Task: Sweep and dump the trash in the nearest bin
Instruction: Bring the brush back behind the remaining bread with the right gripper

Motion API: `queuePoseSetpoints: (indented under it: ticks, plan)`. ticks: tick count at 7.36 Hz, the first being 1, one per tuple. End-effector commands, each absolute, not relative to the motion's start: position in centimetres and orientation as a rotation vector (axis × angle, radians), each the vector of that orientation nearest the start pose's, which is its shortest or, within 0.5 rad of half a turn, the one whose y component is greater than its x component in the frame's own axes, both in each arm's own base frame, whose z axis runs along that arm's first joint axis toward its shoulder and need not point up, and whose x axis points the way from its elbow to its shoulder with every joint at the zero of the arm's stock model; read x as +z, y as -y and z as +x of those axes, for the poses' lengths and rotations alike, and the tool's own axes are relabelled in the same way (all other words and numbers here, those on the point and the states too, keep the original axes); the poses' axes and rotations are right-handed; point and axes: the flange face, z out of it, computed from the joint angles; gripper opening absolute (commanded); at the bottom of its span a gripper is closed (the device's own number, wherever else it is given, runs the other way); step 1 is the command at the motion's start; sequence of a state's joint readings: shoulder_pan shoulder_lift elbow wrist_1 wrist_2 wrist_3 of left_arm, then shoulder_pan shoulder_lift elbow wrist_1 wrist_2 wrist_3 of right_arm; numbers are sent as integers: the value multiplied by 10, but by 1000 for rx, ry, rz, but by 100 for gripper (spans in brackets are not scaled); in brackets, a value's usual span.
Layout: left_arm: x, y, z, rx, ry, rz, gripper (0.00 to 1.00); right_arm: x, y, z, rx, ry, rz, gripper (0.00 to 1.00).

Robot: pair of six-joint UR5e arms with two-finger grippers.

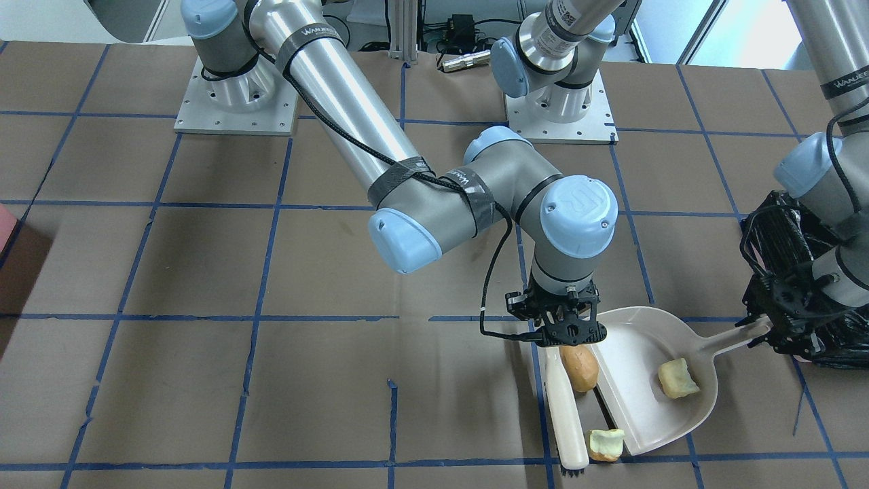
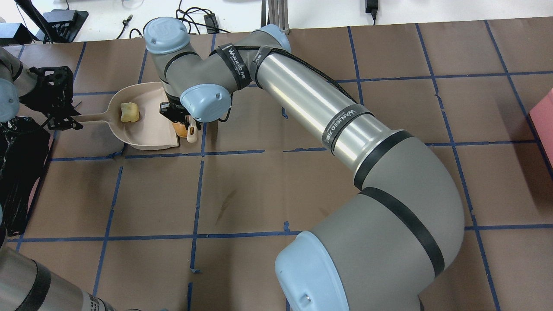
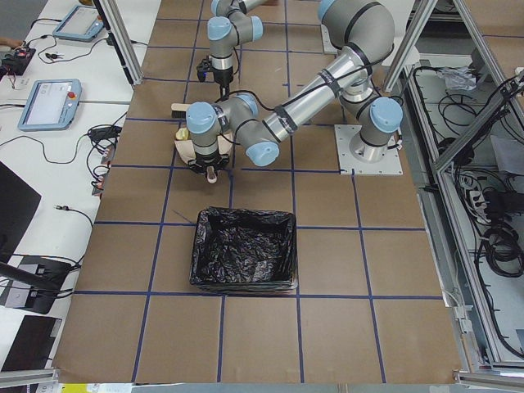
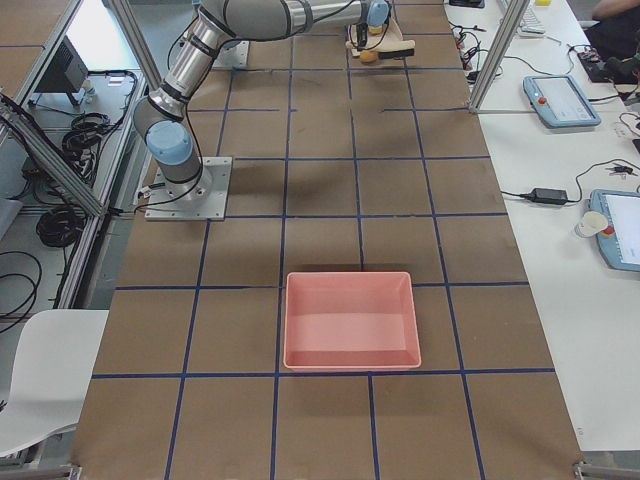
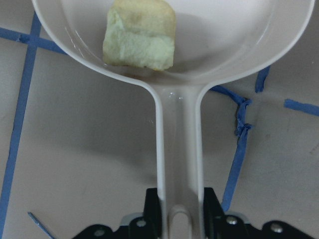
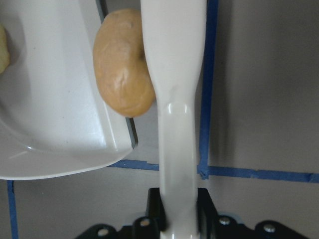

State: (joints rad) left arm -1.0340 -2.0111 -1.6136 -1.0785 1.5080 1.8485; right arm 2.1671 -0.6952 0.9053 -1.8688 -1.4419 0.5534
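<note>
The right gripper (image 1: pixel 569 334) is clamped on a white brush (image 1: pixel 567 407) just left of the white dustpan (image 1: pixel 638 401). A smooth tan potato-shaped lump (image 1: pixel 579 368) touches the brush at the dustpan's lip. A pale, orange-edged chunk (image 1: pixel 606 445) lies beside that lip, and a yellow-green bitten piece (image 1: pixel 677 378) rests inside. The left gripper (image 5: pixel 179 211) pinches the dustpan's handle. The black-bagged bin (image 2: pixel 19 172) stands just past it.

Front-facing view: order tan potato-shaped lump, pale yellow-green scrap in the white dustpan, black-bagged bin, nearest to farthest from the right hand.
1. Tan potato-shaped lump, next to the right hand.
2. Pale yellow-green scrap, inside white dustpan.
3. Black-bagged bin, view's right edge.
</note>
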Motion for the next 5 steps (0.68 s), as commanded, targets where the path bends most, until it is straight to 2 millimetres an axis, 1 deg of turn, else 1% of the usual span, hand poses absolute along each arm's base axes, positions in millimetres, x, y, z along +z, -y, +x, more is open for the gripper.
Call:
queuePoseSetpoints:
  ticks: [1, 2, 3, 5]
  plan:
    - [265, 612, 202, -96, -2499, 1923, 1, 244, 608, 576, -26, -2980, -89, 26]
    - [262, 613, 203, -87, -2494, 1920, 1, 231, 611, 578, -22, -2979, -83, 26]
    - [261, 613, 204, -84, -2494, 1919, 1, 224, 612, 579, -24, -2971, -68, 26]
    - [256, 614, 204, -80, -2500, 1923, 1, 217, 600, 593, -4, -2972, -71, 26]
